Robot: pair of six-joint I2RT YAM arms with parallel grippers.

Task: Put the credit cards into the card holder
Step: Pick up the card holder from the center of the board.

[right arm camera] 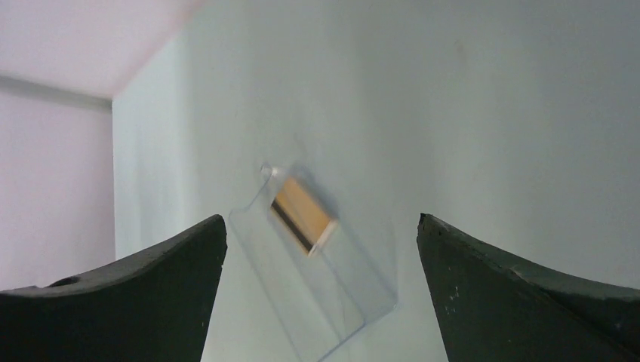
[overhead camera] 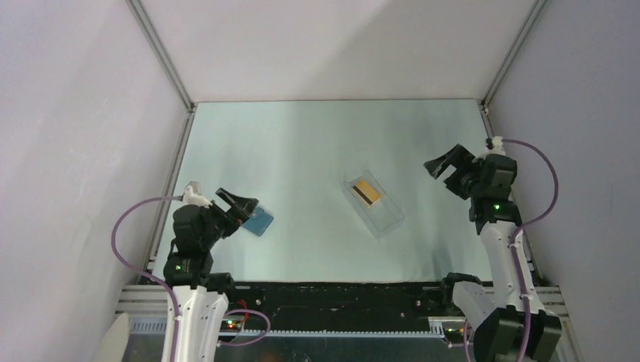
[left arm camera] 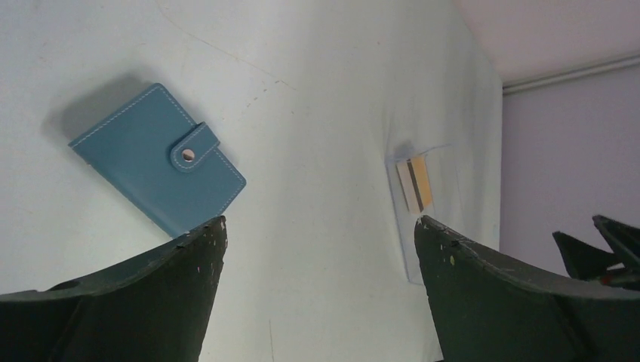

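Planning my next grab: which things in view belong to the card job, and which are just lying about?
For the job:
credit cards, an orange-gold one showing
card holder, blue, folded shut

Just lying about:
clear plastic box, though the cards sit inside it

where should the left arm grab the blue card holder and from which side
Come straight down with the open left gripper and pinch the card holder across its narrower width, clear of the clasp tab. It lies flat, closed and diagonal on the table, so turn the wrist to match.
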